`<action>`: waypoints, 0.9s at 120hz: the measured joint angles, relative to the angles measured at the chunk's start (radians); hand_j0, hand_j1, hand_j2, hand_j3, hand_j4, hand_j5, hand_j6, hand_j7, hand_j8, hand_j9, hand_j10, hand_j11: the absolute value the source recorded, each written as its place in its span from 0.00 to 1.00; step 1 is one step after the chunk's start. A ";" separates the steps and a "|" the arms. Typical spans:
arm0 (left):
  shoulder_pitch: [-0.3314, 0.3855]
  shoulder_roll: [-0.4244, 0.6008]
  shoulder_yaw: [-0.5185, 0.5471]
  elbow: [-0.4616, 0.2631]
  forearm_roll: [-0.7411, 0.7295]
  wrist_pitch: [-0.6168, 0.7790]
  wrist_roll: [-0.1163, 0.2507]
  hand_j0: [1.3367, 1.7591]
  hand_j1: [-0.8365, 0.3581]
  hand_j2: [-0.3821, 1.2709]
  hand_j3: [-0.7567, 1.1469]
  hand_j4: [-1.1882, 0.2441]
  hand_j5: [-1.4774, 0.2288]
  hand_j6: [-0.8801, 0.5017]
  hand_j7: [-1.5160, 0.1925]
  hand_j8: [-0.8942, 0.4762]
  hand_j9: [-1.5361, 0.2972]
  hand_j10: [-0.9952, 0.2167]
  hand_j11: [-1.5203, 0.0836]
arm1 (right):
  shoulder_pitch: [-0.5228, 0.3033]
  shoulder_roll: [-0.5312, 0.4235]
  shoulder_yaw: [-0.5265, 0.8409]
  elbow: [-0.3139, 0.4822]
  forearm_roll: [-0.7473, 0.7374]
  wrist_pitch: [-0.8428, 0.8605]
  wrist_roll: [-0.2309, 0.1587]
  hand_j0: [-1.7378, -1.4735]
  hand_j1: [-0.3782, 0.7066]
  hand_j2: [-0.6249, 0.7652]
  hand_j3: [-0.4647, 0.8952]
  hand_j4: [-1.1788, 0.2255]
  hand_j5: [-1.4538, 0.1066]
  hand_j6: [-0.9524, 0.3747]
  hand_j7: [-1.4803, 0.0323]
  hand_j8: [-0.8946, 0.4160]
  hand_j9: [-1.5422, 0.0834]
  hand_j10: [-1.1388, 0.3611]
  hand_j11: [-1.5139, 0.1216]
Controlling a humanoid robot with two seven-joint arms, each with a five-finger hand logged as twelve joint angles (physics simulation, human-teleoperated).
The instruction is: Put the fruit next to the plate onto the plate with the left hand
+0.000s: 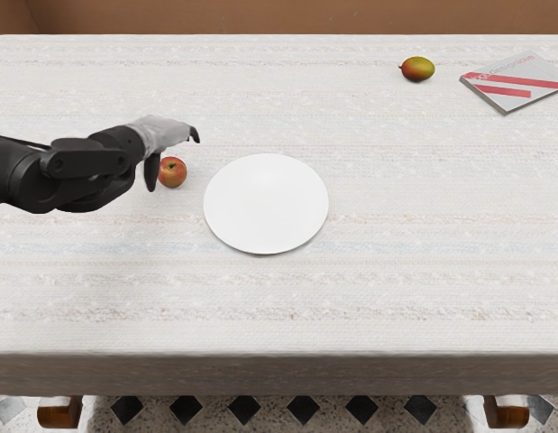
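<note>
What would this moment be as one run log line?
phase: pre-grasp | left robot hand: open over apple | apple: on table, just left of plate | placed: not yet

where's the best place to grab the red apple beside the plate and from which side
Take the apple across its round middle, coming from above and its left, where the open left hand hovers. It is small and round with no handle, sits free on the table, and the plate lies to its right.
</note>
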 joint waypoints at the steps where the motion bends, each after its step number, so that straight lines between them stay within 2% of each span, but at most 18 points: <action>1: 0.001 -0.002 0.000 0.002 -0.001 0.000 0.000 0.76 0.75 0.26 0.40 0.66 0.68 0.46 0.70 0.47 0.66 0.62 0.75 | 0.000 0.000 0.000 0.000 0.000 0.000 0.000 0.30 0.06 0.45 0.34 0.82 0.91 0.69 0.95 0.66 0.92 0.74 0.90; 50: 0.028 -0.027 0.000 0.043 -0.041 -0.002 -0.002 0.76 0.75 0.26 0.40 0.66 0.68 0.46 0.70 0.47 0.66 0.62 0.75 | 0.000 0.000 0.000 0.000 0.000 0.000 0.000 0.30 0.06 0.45 0.34 0.82 0.91 0.69 0.95 0.66 0.92 0.74 0.90; 81: 0.079 -0.075 -0.002 0.140 -0.038 -0.056 -0.008 0.76 0.75 0.26 0.40 0.66 0.68 0.46 0.70 0.47 0.66 0.62 0.75 | 0.000 0.000 0.000 0.000 0.000 0.000 0.000 0.30 0.06 0.44 0.34 0.82 0.91 0.69 0.95 0.66 0.92 0.74 0.90; 108: 0.104 -0.096 -0.007 0.180 -0.041 -0.060 -0.010 0.76 0.70 0.27 0.40 0.62 0.64 0.42 0.66 0.44 0.63 0.58 0.71 | 0.000 0.000 0.000 0.000 0.000 0.000 0.000 0.30 0.06 0.44 0.34 0.82 0.91 0.69 0.95 0.66 0.92 0.74 0.90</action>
